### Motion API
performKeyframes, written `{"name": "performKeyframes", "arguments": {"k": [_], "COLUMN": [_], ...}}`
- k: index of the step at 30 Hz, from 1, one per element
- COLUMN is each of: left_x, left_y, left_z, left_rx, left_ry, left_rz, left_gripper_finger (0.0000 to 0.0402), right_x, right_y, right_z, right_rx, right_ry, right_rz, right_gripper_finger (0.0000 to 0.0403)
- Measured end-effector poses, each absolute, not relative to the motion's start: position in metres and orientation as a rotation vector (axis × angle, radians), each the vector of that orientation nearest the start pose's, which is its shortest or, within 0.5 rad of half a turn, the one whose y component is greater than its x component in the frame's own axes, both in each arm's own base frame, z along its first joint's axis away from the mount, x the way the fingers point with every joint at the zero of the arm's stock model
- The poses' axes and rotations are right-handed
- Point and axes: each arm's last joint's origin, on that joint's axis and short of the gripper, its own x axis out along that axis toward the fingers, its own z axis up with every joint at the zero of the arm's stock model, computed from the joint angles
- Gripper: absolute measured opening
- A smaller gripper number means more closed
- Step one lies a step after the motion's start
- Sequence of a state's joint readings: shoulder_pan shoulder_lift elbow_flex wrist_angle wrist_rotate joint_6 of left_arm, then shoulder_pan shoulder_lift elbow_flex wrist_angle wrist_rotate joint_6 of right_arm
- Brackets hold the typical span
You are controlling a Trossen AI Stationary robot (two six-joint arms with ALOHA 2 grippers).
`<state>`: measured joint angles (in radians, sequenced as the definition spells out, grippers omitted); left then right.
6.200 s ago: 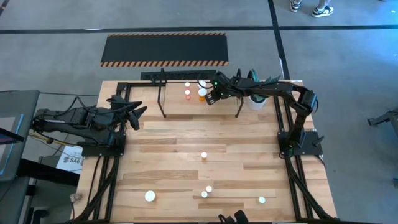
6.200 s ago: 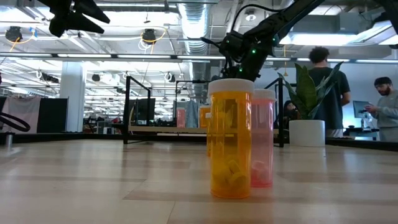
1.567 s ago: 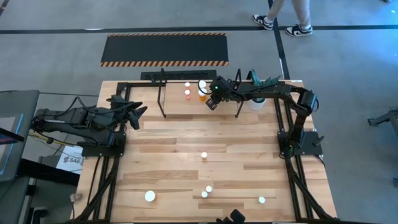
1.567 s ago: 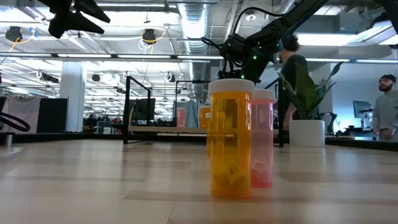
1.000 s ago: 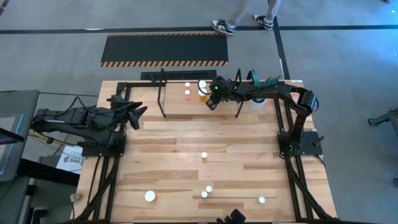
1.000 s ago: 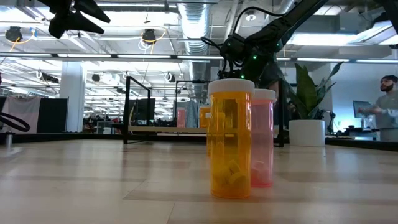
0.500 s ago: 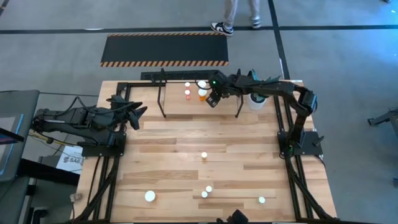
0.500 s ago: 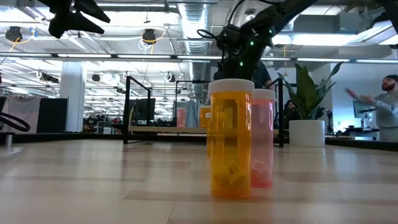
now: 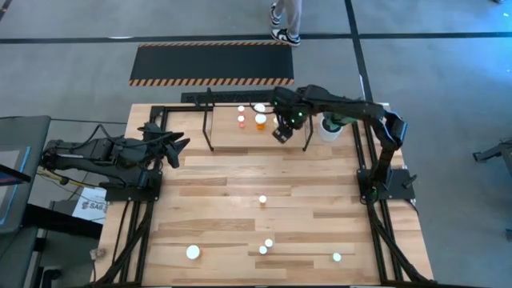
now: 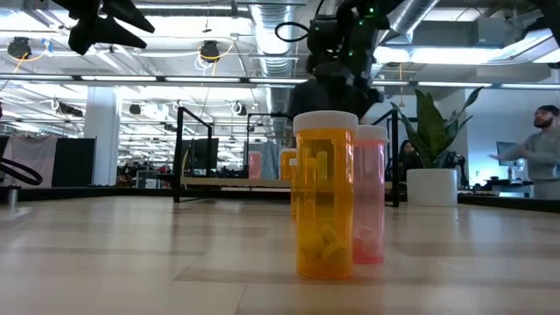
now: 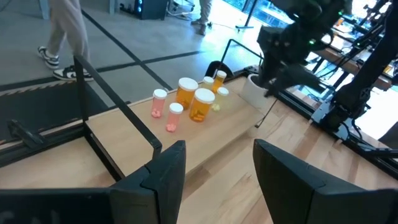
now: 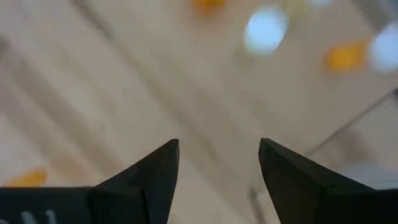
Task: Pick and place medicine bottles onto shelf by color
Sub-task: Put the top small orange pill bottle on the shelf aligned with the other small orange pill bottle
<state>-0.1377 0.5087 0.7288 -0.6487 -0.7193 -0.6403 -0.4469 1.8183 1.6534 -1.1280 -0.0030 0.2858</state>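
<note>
Several medicine bottles with white caps stand on the shelf point(image 9: 228, 134) at the table's far side: two pink ones point(image 11: 159, 102) and orange ones point(image 11: 200, 104). More stand on the table, one at its middle point(image 9: 262, 199) and several near the front edge point(image 9: 269, 242). Close to the low camera are an orange bottle point(image 10: 325, 197) and a pink one point(image 10: 369, 197). My right gripper point(image 9: 281, 134) hangs open above the shelf's right end, pointing down, nothing between its fingers point(image 12: 217, 162). My left gripper point(image 9: 181, 145) waits open at the table's left.
A white pot with a green plant point(image 9: 329, 128) stands just right of the shelf. The shelf's black posts point(image 9: 307, 136) rise close to my right gripper. A hazard-striped black mat point(image 9: 212, 64) lies on the floor beyond the table, where a person point(image 9: 286, 16) walks.
My right gripper has risen from beside the orange bottle on the shelf, shifted a little toward the table's right edge, and tipped from a slant to point steeply down. The bottles have stayed where they were.
</note>
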Motion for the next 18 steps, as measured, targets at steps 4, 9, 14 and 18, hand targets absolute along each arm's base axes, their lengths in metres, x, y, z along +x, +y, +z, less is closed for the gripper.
{"name": "performKeyframes", "arguments": {"k": [4,9,14,18], "left_x": [0.099,0.099,0.100,0.103], "left_y": [0.005,0.005,0.005,0.004], "left_z": [0.307,0.307,0.306,0.305], "left_rx": [-0.434,-0.441,-0.473,-0.512], "left_ry": [0.198,0.206,0.199,0.200], "left_rz": [0.668,0.647,0.653,0.655], "left_gripper_finger": [0.0174,0.0174,0.0174,0.0174], "right_x": [0.321,0.329,0.347,0.354], "right_y": [-0.130,-0.086,-0.035,0.013], "right_z": [0.284,0.284,0.284,0.283], "right_rx": [0.544,0.469,0.349,0.197], "right_ry": [1.394,1.486,1.420,1.359], "right_rz": [-0.508,-0.425,-0.294,-0.260], "right_gripper_finger": [0.0245,0.0245,0.0245,0.0245]}}
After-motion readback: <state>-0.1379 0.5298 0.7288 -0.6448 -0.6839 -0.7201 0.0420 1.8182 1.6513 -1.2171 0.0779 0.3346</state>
